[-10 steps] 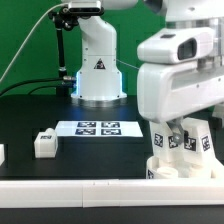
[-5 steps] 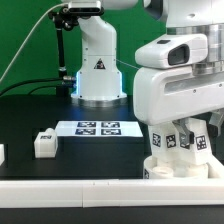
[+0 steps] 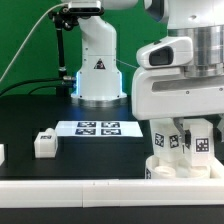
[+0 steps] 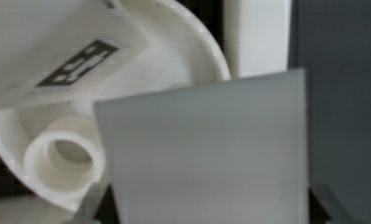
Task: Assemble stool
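Observation:
The stool's round white seat [image 3: 168, 169] lies on the table at the exterior view's lower right, against the front bar. My gripper [image 3: 187, 138] hangs right over it, shut on a white tagged leg [image 3: 203, 146] held upright on the seat. In the wrist view the leg [image 4: 208, 140] fills the space between my jaws as a flat grey-white block. Beside it are another leg with one tag and the seat with a round socket [image 4: 66, 155]. A loose leg [image 3: 43, 142] lies at the exterior view's left.
The marker board [image 3: 98, 128] lies mid-table in front of the arm's base [image 3: 98, 70]. A long white border bar [image 3: 80, 190] runs along the front edge. Another white part [image 3: 2, 153] shows at the exterior view's far left edge.
My hand has turned over the seat. The tags on the leg under it have turned and fewer show.

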### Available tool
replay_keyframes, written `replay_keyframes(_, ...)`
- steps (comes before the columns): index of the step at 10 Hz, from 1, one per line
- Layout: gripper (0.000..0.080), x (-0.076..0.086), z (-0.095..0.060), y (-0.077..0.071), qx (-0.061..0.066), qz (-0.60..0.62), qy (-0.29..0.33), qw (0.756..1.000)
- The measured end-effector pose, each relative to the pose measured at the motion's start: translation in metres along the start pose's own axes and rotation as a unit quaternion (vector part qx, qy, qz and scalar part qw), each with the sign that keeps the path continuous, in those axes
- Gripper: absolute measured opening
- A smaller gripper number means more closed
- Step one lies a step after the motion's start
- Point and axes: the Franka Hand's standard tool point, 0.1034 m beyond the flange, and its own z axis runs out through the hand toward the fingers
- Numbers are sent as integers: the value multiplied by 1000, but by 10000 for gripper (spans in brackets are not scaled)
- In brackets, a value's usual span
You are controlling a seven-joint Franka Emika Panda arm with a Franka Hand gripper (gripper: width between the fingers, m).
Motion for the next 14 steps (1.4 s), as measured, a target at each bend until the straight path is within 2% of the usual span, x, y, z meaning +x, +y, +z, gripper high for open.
replay_keyframes(1,337,1,0,1,3,74,1,997)
replay_keyframes(3,337,0,1,3,17,223,-1,975)
replay_keyframes(6,337,0,1,4,19,310,-4,951)
replay_keyframes(8,337,1,1,5,23,381,-8,924)
replay_keyframes(9,337,2,1,6,29,453,-13,891)
replay_keyframes(10,337,2,2,7,38,533,-15,845)
replay_keyframes(13,337,4,3,5,79,706,-31,703)
replay_keyframes(14,337,5,3,6,92,741,-31,664)
